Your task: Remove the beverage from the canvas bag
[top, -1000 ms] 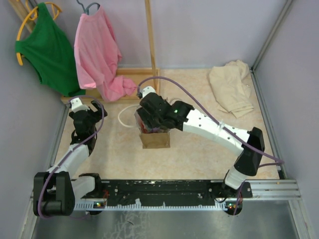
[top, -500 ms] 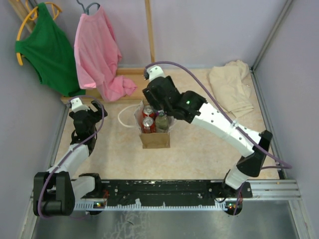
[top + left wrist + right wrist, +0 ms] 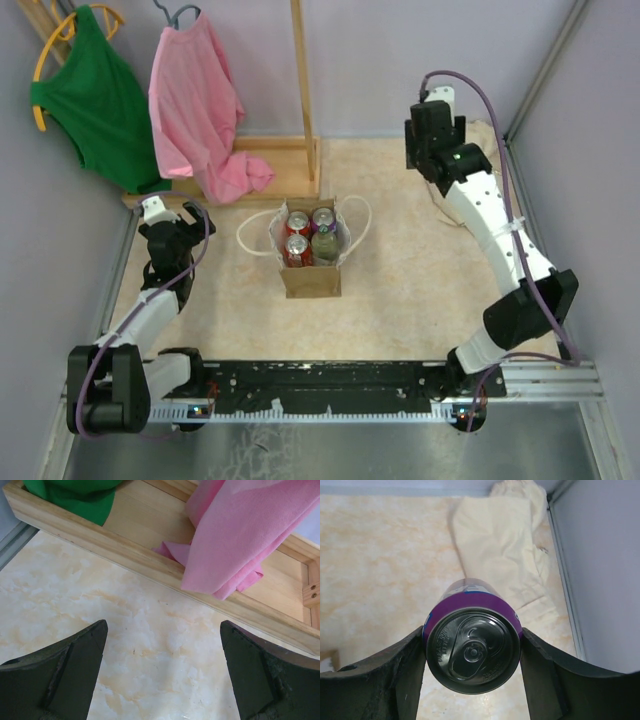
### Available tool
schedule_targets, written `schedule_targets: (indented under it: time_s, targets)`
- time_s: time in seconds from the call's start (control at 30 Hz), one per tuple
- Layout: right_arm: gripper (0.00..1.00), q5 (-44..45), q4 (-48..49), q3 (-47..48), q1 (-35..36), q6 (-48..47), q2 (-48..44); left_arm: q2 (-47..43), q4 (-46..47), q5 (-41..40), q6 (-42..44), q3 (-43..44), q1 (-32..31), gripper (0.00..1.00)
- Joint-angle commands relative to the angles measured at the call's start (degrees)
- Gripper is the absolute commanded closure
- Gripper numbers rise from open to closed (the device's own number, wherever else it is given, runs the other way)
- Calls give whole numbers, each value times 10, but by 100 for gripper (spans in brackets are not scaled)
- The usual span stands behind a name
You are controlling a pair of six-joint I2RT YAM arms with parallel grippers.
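**Purple can out of the bag, waiting to be set down**

Toward the middle of the marbled tabletop [image 3: 400,290], the small tan-brown canvas bag [image 3: 311,279] is standing upright with its white loop handles [image 3: 250,238] flopping out to either side. Four drinks are showing in its open mouth: two red-topped cans [image 3: 296,247], a third can beside them, and a dull green bottle [image 3: 325,246].

By the left edge, the left gripper [image 3: 162,630] is hanging with its fingers spread wide and nothing between them. It is pointing at bare tabletop just short of the pale wooden rack base [image 3: 150,565], where a pink garment [image 3: 240,535] and a green garment [image 3: 70,492] are draping down.

Over at the far right corner, the right gripper [image 3: 472,645] is clamping a purple aluminium drink can [image 3: 472,652] by its sides, top end toward the wrist camera. The can is well apart from the bag and hanging above the edge of a crumpled beige cloth [image 3: 495,540].

The removal itself looks done, so this seems to be the carry-and-place step. The next move probably calls for lowering the can upright onto bare tabletop beside the cloth rather than on its folds, then letting go.
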Motion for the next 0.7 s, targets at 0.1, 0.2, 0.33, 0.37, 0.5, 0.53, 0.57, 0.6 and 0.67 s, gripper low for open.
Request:
schedule_targets:
  time_s: [0.1,0.2,0.33,0.37,0.5,0.53,0.57,0.6,0.67]
  targets:
    - [100,-102,80,-91,-80,21,-12,-9,14,10,8,9,0,0]
    - [100,-116,113,-131,-87,19,-1,-8,13,15,7,8,0,0]
    - [100,-140,142,-165,-88,20,24,-9,9,14,7,8,-1,0]
    - [100,-148,147,-169,-88,22,31,-10,8,15,6,8,-1,0]
    - [100,-166,181,-183,-89,23,54,-10,7,18,7,8,-1,0]
    - [100,-165,185,-183,-89,23,72,-9,7,20,7,9,-1,0]
    - [100,-166,188,-182,-90,24,85,-8,7,21,7,9,-1,0]
    - [100,-165,190,-180,-90,25,95,-7,7,23,7,10,-1,0]
    - [100,-165,196,-179,-91,29,113,-4,7,24,7,10,-1,0]
